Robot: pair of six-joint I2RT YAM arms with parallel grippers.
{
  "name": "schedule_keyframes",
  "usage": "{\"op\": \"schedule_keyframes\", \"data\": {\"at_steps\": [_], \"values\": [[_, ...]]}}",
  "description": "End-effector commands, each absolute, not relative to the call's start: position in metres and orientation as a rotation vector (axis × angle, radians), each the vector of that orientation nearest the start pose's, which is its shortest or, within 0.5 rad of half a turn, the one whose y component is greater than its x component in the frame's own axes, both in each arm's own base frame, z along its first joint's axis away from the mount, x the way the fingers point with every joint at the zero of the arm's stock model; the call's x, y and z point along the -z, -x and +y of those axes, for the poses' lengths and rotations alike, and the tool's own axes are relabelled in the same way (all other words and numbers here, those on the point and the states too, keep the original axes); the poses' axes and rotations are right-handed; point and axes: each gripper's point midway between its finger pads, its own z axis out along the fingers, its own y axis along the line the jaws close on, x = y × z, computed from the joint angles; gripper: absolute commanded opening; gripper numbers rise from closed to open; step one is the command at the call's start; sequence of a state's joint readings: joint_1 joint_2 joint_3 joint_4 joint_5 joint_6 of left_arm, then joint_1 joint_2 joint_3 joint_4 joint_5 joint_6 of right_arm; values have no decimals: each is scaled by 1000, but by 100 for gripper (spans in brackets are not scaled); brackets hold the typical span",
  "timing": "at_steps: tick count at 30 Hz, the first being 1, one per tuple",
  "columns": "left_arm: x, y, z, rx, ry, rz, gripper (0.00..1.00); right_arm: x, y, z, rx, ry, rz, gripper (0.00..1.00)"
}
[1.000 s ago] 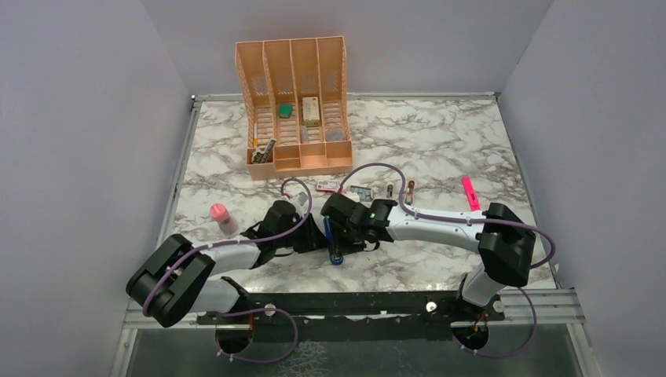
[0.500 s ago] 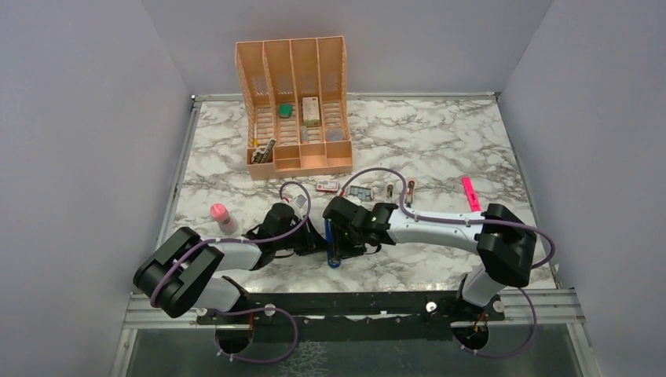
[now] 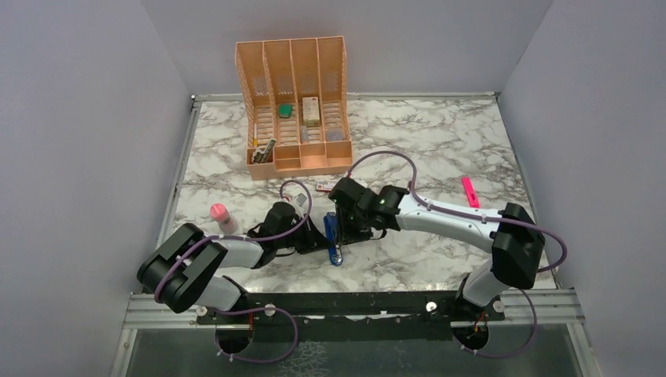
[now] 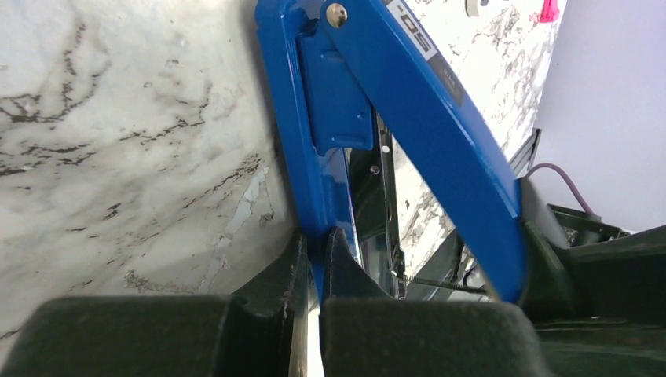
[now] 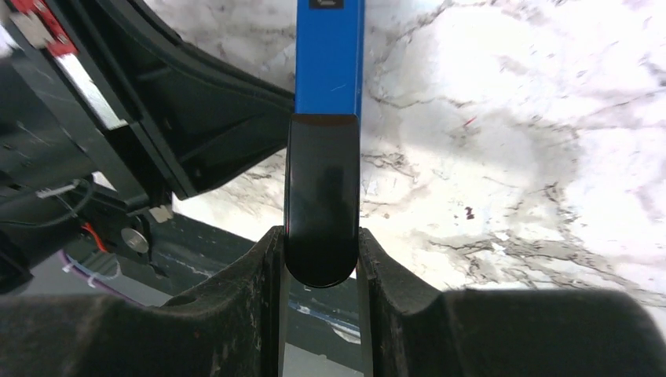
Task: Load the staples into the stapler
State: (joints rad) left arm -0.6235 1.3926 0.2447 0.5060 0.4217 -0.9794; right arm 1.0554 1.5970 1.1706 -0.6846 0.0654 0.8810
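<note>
— Pincers first: left pincer (image 4: 312, 259) pinched narrow on the lower blue wall of the slim blue stapler (image 4: 440, 133) with the black end; right pincer (image 5: 320, 251) closed on that black tip of the upper arm.
— Stapler's place?
— Lying on the marble surface (image 3: 440, 141) between the two arms, near the front edge, upper arm angled away from the base, dark channel showing in the gap.
— Step in hand, then?
— By the look of it, prying open: base pinned by the left, top raised by the right. No strip in the channel, as far as can be seen.
— And the staples?
— Only the red-and-white cardboard sleeve (image 3: 327, 186) visible, just beyond the right wrist, in front of the orange slotted desk organiser (image 3: 293, 102); grey tray hidden or too small to tell.
— Next move?
— Probably: swing the top fully back, free the right pincer, fetch a strip, lay it straight into the channel without letting the base shift.
</note>
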Motion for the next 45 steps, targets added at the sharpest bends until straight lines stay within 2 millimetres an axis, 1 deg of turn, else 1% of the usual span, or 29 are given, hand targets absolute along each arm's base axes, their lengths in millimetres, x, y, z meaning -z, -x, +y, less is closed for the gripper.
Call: {"op": "schedule_keyframes", "data": {"at_steps": [1, 5, 9, 13, 16, 18, 21, 26, 29, 33, 38, 41, 45], "values": [[3, -154, -239, 1147, 125, 2628, 0, -153, -225, 330, -529, 160, 2525, 24], [5, -153, -237, 1129, 89, 2635, 0, -166, -259, 326, -490, 160, 2458, 27], [6, -155, -235, 1096, 54, 2637, 0, -172, -288, 329, -465, 191, 2407, 31], [6, -156, -233, 1080, 33, 2631, 0, -172, -310, 338, -467, 229, 2372, 34], [6, -156, -232, 1071, 23, 2625, 0, -171, -325, 347, -467, 271, 2338, 43], [7, -156, -230, 1058, 25, 2624, 0, -168, -332, 352, -462, 289, 2332, 49], [9, -155, -228, 1045, 30, 2630, 0, -160, -341, 358, -450, 306, 2334, 52], [10, -156, -228, 1039, 39, 2629, 0, -139, -346, 365, -463, 310, 2370, 52], [9, -157, -228, 1040, 44, 2626, 0, -133, -346, 363, -457, 290, 2383, 52], [9, -158, -228, 1039, 57, 2628, 0, -125, -346, 356, -450, 221, 2408, 62], [11, -158, -229, 1040, 94, 2643, 0, -109, -331, 355, -488, 198, 2472, 73], [12, -158, -228, 1037, 114, 2649, 0, -98, -321, 354, -517, 192, 2511, 76], [14, -157, -228, 1033, 137, 2659, 0, -88, -308, 353, -557, 188, 2546, 76]]}}
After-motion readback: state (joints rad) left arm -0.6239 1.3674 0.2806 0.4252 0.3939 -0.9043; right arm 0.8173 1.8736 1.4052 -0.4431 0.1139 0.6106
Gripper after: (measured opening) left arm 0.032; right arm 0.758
